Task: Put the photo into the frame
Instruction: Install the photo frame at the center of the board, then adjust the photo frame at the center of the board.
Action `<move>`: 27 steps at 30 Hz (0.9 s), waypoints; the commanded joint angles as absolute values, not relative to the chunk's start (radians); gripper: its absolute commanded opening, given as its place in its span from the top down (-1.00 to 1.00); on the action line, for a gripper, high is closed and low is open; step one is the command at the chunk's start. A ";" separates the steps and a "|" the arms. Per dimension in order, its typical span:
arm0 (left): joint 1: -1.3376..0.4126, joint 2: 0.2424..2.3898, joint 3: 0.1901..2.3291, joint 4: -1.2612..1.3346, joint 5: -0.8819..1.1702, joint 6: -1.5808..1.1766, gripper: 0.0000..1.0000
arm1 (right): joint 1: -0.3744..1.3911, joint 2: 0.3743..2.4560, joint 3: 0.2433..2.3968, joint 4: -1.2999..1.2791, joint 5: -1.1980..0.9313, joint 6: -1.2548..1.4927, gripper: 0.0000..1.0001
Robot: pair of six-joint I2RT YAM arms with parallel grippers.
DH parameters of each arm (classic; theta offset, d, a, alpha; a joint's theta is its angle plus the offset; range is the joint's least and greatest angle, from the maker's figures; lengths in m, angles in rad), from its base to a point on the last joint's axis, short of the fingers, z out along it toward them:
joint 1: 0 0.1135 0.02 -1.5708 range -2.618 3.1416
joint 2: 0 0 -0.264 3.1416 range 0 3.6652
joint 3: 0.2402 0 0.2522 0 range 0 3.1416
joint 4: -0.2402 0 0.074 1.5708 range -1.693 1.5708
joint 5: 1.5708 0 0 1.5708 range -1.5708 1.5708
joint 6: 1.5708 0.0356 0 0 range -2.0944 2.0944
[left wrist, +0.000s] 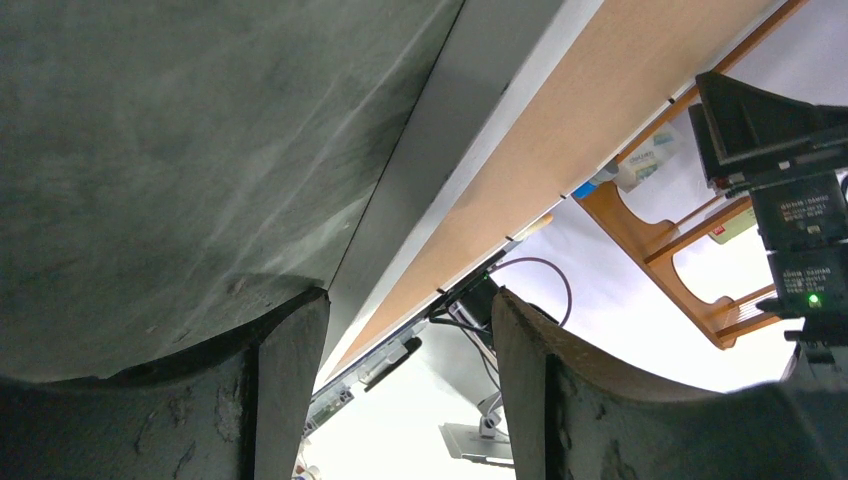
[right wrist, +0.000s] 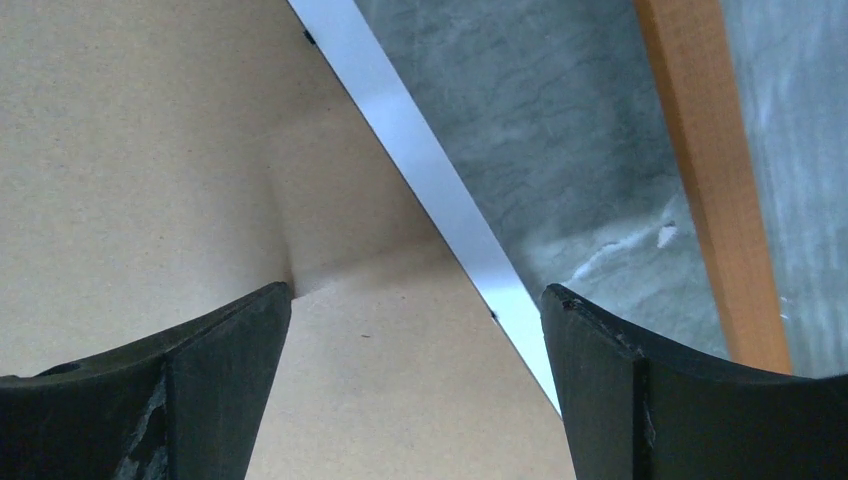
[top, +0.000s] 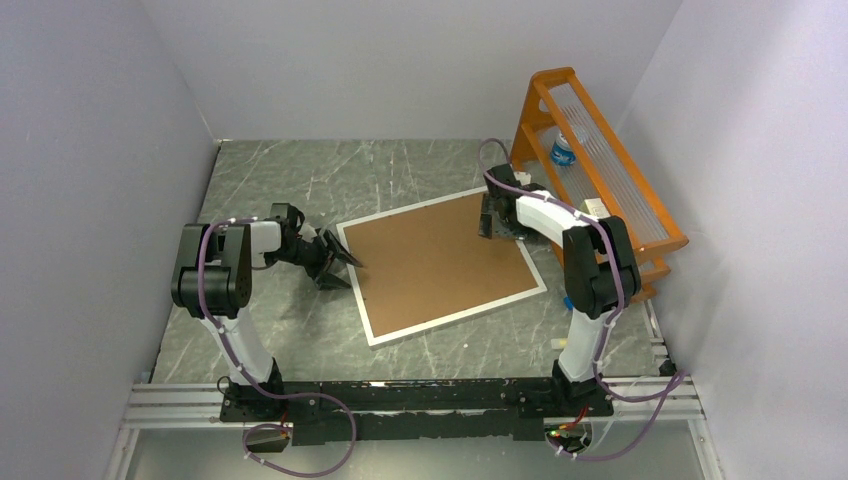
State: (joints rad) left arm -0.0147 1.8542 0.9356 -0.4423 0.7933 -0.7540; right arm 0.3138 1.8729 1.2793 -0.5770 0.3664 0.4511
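Frame (top: 458,315) face down, backing board (top: 440,260) in; edge ahead of left gripper (top: 338,270), corner under right gripper (top: 491,224). Both open, empty. Still under way, I judge; next, close both grippers.

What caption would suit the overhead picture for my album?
Left arm and right arm flank the frame, brown backing board up, beside an orange rack.

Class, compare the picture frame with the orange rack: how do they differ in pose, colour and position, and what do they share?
The frame lies flat, back up, showing its brown backing board; the orange rack stands upright. The frame's border is narrow and white; the rack's wood is orange. The frame sits centrally; the rack stands by the right wall. Both are rectangular and rest on the grey table.
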 commanded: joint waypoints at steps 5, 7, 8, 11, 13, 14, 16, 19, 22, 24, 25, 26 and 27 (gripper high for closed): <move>-0.014 1.891 0.944 -0.399 0.635 -0.711 -0.39 | 0.219 1.877 1.221 -0.449 0.158 0.409 -0.98; -0.014 1.893 0.953 -0.401 0.632 -0.713 -0.40 | 0.195 1.888 1.210 -0.441 0.095 0.406 -0.98; -0.014 1.896 0.960 -0.406 0.629 -0.712 -0.40 | 0.189 1.888 1.202 -0.435 0.074 0.402 -0.98; -0.014 1.917 0.997 -0.433 0.607 -0.707 -0.41 | 0.186 1.884 1.186 -0.429 0.016 0.391 -0.98; -0.013 1.931 1.020 -0.443 0.604 -0.706 -0.42 | 0.186 1.882 1.179 -0.432 -0.036 0.394 -0.98; -0.013 1.940 1.030 -0.440 0.612 -0.708 -0.42 | 0.186 1.880 1.173 -0.432 -0.061 0.398 -0.98; -0.013 1.962 1.055 -0.432 0.639 -0.707 -0.42 | 0.187 1.868 1.156 -0.429 -0.117 0.414 -0.98; -0.012 2.001 1.126 -0.457 0.650 -0.689 -0.41 | 0.196 1.818 1.101 -0.411 -0.205 0.453 -0.98; -0.012 2.060 1.241 -0.492 0.670 -0.671 -0.38 | 0.228 1.745 1.020 -0.395 -0.259 0.508 -0.96; -0.010 2.111 1.314 -0.507 0.688 -0.665 -0.34 | 0.262 1.695 0.970 -0.383 -0.296 0.564 -0.92; -0.009 2.134 1.347 -0.508 0.699 -0.667 -0.32 | 0.284 1.676 0.944 -0.371 -0.320 0.595 -0.90; -0.006 2.158 1.375 -0.502 0.712 -0.673 -0.31 | 0.314 1.654 0.918 -0.359 -0.337 0.632 -0.89; -0.003 2.180 1.403 -0.494 0.726 -0.679 -0.30 | 0.342 1.634 0.890 -0.343 -0.336 0.663 -0.88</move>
State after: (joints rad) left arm 0.0154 2.0785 1.3128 -0.6060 0.7578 -0.7109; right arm 0.1978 1.6997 0.9833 -0.3473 -0.0437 0.4515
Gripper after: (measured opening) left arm 0.660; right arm 0.954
